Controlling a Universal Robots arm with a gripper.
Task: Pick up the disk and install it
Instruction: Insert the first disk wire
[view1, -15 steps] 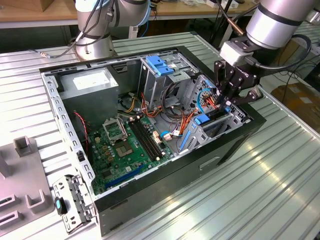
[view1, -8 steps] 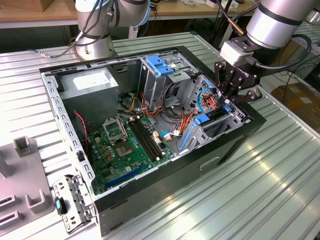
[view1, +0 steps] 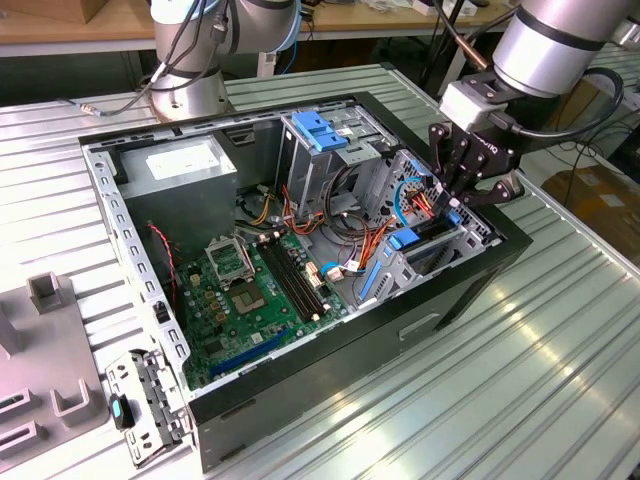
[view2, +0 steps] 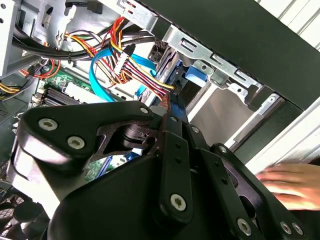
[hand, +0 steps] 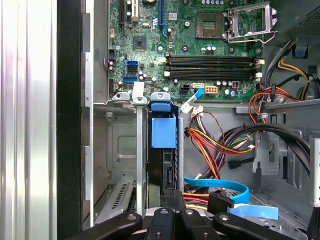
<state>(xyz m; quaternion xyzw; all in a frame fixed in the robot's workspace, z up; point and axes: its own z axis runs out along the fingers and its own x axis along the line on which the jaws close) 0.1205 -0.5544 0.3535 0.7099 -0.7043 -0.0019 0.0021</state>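
Disk edge-on in the drive bay

The gripper (view1: 458, 196) has its jaws closed, and the disk (hand: 163, 150) stands directly ahead of them between the bay rails (hand: 140, 150); coloured cables (hand: 215, 145) crowd beside it, so a slight tilt could jam the carrier or snag wiring

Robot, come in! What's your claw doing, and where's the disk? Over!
Gripper down at the drive bay, fingers shut. Disk standing on edge in the bay slot, blue carrier showing. Cables close beside; a person's hand outside the case.

No text or label can be read except ROBOTIQ on the gripper.
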